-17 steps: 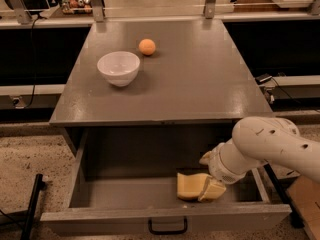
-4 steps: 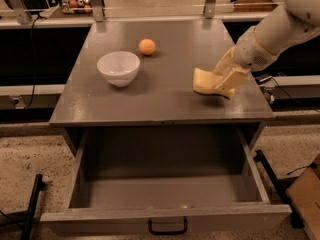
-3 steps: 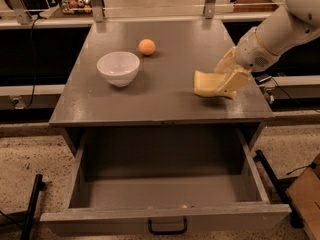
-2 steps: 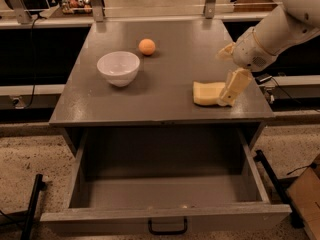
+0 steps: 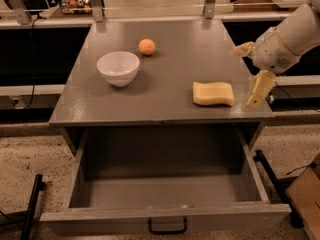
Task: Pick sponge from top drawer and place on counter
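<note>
One sponge (image 5: 213,93) on counter (image 5: 177,59), end effector (image 5: 244,77) beside it

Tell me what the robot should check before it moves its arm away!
1. Sponge lies flat, wholly on the counter: ok.
2. Gripper is open, just right of the sponge, not touching it: ok.
3. Top drawer is open with no sponge inside: ok.
4. White bowl and orange ball sit far left of the gripper: ok.
5. Space behind the arm is free: cannot tell.
</note>
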Controlling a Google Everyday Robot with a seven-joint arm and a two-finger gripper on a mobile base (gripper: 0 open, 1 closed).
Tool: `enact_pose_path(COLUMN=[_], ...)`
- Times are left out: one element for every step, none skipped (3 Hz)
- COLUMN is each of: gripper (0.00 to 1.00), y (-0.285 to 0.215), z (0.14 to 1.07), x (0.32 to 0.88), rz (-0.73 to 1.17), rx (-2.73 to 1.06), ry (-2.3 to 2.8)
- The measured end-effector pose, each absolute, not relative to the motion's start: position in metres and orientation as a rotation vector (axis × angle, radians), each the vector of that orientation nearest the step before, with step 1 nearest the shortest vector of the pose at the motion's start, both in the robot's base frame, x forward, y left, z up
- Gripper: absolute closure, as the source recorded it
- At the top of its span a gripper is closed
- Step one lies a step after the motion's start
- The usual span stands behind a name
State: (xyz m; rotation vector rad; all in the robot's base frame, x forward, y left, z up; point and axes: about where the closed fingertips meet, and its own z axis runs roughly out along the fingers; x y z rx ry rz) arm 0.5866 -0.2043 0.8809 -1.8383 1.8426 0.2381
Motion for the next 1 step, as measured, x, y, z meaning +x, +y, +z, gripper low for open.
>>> enact_pose_path(gripper=[0.0], y=[-0.205], z=[0.8803], x=[0.5852], rz=[0.238], rx=[-1.852], ry=[1.832])
